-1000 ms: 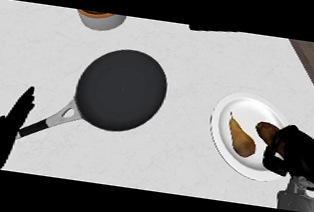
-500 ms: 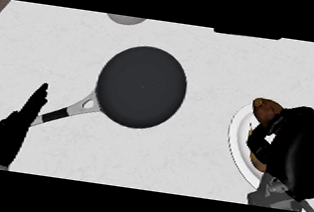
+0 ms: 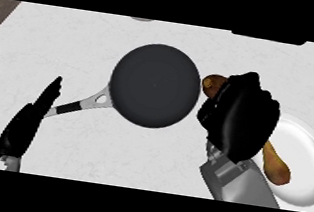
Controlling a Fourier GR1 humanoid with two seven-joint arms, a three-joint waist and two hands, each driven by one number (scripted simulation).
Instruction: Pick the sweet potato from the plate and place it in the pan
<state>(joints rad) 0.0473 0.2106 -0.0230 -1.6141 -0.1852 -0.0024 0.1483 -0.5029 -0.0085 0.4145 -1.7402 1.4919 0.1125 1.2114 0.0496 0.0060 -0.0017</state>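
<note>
Right hand (image 3: 239, 117) curled round sweet potato (image 3: 213, 84), brown end poking out toward pan (image 3: 154, 85); potato off plate (image 3: 309, 159), just right of pan rim; second brown item (image 3: 275, 162) on plate, right of pan; next: carry left over pan centre, lower, then uncurl; left hand (image 3: 27, 122) flat, resting by pan handle.

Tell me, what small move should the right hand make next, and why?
Probably carry it a little further left, then open. The right hand is curled round the sweet potato, already off the plate, but its end shows just beside the pan, not yet over it.
</note>
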